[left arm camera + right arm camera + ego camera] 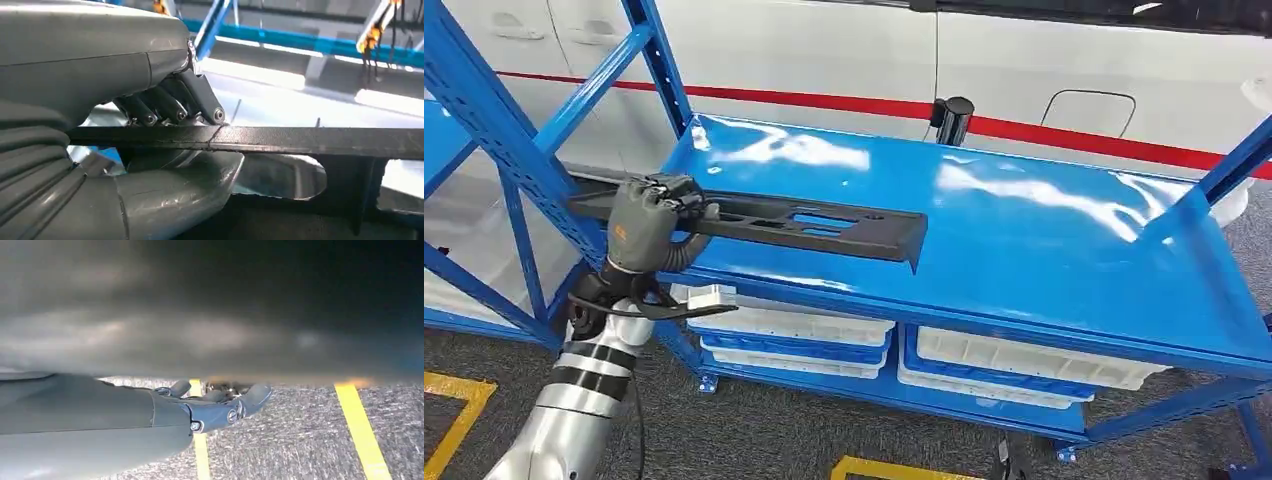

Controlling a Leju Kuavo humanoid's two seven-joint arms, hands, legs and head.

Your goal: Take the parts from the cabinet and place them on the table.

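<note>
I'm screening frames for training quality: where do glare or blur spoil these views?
Head view: white glare patches on the glossy blue table top. Left wrist view: long black plastic part is sharp, background overexposed. Right wrist view: a dark blurred mass fills the upper picture; right hand reasonably sharp.

One long black part up over the blue bench, and one hand on it. Under the bench, white trays in two stacks: two on the left, probably two on the right, though the edges blur together there. One black cylinder at the back edge.
</note>
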